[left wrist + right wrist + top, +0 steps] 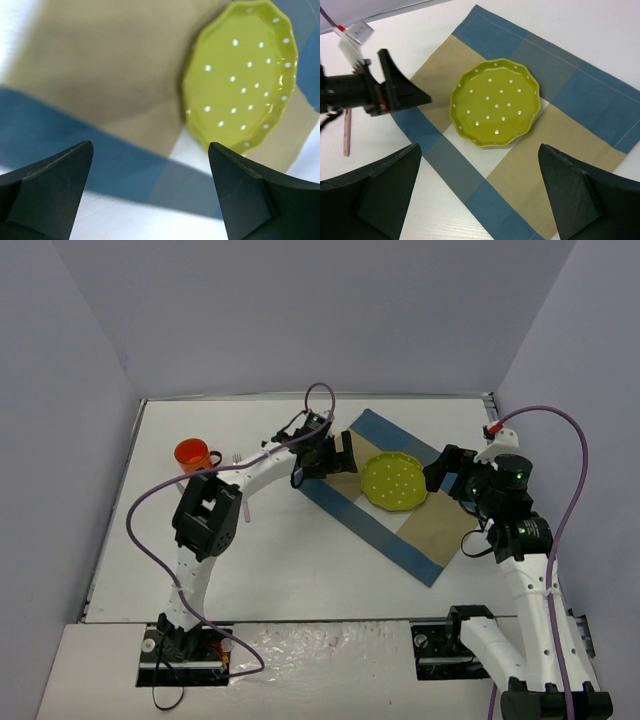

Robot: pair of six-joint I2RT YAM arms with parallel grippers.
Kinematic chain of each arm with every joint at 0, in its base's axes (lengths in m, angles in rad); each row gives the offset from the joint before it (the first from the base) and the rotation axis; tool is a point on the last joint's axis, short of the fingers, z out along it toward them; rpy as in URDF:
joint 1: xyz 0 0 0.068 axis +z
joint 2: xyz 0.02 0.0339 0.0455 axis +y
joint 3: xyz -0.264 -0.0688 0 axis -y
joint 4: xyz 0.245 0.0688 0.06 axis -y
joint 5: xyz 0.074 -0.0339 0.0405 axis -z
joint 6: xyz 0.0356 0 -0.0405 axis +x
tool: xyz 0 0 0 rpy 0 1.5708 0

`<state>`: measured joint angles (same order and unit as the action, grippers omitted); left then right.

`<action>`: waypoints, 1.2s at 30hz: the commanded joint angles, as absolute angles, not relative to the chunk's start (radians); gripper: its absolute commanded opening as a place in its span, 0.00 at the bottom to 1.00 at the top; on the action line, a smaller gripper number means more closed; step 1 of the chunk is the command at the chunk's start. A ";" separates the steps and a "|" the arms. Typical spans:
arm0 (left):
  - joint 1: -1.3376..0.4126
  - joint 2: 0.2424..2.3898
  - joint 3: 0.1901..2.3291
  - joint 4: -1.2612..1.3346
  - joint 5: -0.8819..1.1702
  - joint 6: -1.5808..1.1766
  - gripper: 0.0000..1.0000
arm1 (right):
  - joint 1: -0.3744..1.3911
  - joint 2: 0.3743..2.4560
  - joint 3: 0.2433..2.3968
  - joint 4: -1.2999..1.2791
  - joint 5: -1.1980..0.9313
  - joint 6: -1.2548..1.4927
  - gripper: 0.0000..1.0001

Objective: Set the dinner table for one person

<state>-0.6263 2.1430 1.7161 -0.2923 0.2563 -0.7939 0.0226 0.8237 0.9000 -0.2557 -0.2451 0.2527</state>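
The dinner table [300, 570] is a white tabletop between lavender walls. A blue-and-tan checked placemat [425, 540] lies on it at an angle. A green plate with white dots [393, 481] sits on the mat, and it shows in the left wrist view [240, 80] and the right wrist view [495, 102]. My left gripper [343, 453] is open and empty over the mat's left edge, just left of the plate [150, 145]. My right gripper [438, 471] is open and empty at the plate's right side, above the mat [480, 147].
An orange cup [192, 455] stands on the table at the far left. A pink-handled utensil [346, 137] lies on the white top left of the mat, partly hidden by the left arm in the top view. The left gripper's fingers [400, 90] show in the right wrist view.
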 commanded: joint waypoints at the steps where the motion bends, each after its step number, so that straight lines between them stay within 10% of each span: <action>1: -0.464 1.913 1.890 -0.590 0.183 -0.393 0.97 | 0.050 0.860 0.988 -0.204 -0.271 0.185 1.00; 17: 0.131 1.786 1.742 -0.755 0.053 -0.383 0.96 | 0.089 1.036 1.035 -0.121 -0.442 0.133 1.00; 36: 0.224 1.984 1.749 -0.642 0.102 -0.444 0.52 | 0.092 1.067 1.020 -0.109 -0.431 0.122 1.00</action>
<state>0.2168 2.0050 1.6826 -0.6894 0.0905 -0.4274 0.0868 1.0530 0.9848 -0.1809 -0.4194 0.1295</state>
